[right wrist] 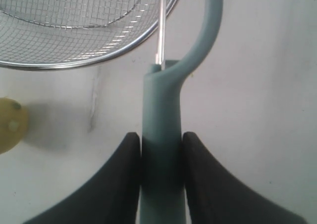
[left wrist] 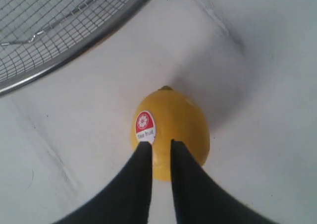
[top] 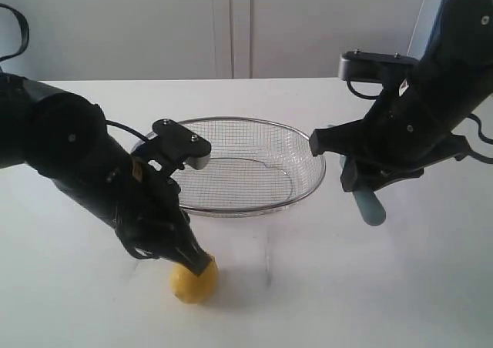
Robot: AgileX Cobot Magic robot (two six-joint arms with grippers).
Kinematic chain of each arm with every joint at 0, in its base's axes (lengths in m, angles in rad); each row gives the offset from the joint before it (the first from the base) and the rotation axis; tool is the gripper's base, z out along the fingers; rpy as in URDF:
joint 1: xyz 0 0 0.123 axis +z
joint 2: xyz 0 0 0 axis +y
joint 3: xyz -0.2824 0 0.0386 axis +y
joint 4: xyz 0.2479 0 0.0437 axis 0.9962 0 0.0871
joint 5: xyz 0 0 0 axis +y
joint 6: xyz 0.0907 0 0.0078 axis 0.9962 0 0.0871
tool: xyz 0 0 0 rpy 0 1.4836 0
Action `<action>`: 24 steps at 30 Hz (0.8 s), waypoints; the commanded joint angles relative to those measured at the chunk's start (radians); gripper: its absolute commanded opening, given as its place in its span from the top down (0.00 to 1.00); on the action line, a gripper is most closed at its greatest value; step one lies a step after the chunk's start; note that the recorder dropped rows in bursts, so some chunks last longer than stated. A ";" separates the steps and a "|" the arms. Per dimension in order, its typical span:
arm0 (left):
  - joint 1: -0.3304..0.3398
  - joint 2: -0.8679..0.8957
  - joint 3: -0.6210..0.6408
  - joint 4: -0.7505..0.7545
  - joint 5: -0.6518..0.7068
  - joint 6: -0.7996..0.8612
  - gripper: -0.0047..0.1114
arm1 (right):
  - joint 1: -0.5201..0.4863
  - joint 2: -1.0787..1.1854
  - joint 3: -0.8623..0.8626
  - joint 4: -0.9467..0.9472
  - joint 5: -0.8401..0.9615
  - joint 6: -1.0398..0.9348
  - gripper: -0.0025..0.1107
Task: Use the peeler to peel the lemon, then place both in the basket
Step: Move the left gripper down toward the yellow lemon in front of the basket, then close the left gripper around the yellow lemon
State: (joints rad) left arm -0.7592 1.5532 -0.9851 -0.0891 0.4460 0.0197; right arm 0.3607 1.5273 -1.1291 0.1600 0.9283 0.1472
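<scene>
- Lemon [left wrist: 171, 130]: yellow, skin whole as far as can be seen, with a red-and-white sticker [left wrist: 144, 126]. It lies on the white worktop [top: 347, 286], outside the basket and just off its near rim in the exterior view. The nub end points away from the left gripper.
- Left gripper [left wrist: 158, 143]: directly above the lemon. The fingers [left wrist: 138, 179] are close together with a thin slit between them, and the tips are over the upper skin beside the sticker. They do not straddle the fruit or pinch the skin, and it cannot be told whether they touch it.
- Peeler [right wrist: 163, 85]: pale teal handle, held off the worktop. Its long axis runs in line with the right gripper's fingers, and the head and thin metal blade [right wrist: 160, 30] point outward toward the basket rim.
- Right gripper [right wrist: 161, 135]: clenched on the peeler handle, one finger on each side.
- Basket [top: 308, 186]: oval wire mesh with a steel rim, between the two arms, nothing in it.
- Governing relation: the lemon is under the left arm and well apart from the peeler, which hangs by the basket's right end. Judged, the blade must travel leftward past the basket's near edge to reach the fruit. The left arm is nearer the lemon, and peeling is not yet evident.
</scene>
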 commanded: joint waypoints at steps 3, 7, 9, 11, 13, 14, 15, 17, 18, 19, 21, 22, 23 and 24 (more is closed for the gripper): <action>-0.011 -0.005 -0.005 -0.003 0.007 0.003 0.48 | -0.005 -0.013 0.004 -0.021 0.000 0.014 0.98; -0.011 0.002 -0.005 -0.003 0.015 0.003 0.38 | -0.005 -0.013 0.004 -0.021 -0.009 0.014 0.98; -0.011 0.016 -0.005 -0.005 0.016 0.003 0.36 | -0.005 -0.013 0.004 -0.021 -0.011 0.014 0.98; -0.011 0.037 -0.005 -0.010 0.016 0.003 0.35 | -0.005 -0.013 0.004 -0.019 -0.012 0.014 0.98; -0.011 0.062 -0.005 -0.015 0.005 0.003 0.34 | -0.005 -0.013 0.004 -0.019 -0.012 0.014 0.98; -0.011 0.075 -0.005 -0.015 -0.011 0.003 0.34 | -0.005 -0.013 0.004 -0.019 -0.012 0.014 0.98; -0.011 0.085 -0.005 -0.015 -0.031 0.003 0.34 | -0.005 -0.013 0.004 -0.019 -0.014 0.014 0.98; -0.011 0.104 -0.005 -0.018 -0.057 0.003 0.34 | -0.005 -0.013 0.004 -0.019 -0.016 0.014 0.98; -0.011 0.111 -0.005 -0.023 -0.062 0.003 0.34 | -0.005 -0.013 0.004 -0.019 -0.016 0.014 0.98; -0.011 0.116 -0.005 -0.033 -0.065 0.003 0.34 | -0.005 -0.013 0.004 -0.019 -0.016 0.014 0.98; -0.011 0.127 -0.005 -0.038 -0.071 0.003 0.34 | -0.005 -0.013 0.004 -0.019 -0.016 0.014 0.98; -0.011 0.132 -0.005 -0.038 -0.079 0.003 0.34 | -0.005 -0.013 0.004 -0.019 -0.019 0.014 0.98; -0.011 0.137 -0.005 -0.041 -0.085 0.003 0.34 | -0.005 -0.013 0.004 -0.019 -0.020 0.014 0.98; -0.011 0.146 -0.005 -0.041 -0.093 0.003 0.34 | -0.005 -0.013 0.004 -0.019 -0.021 0.014 0.98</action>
State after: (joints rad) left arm -0.7648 1.6825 -0.9868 -0.1223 0.3606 0.0197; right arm 0.3607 1.5273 -1.1291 0.1489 0.9209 0.1560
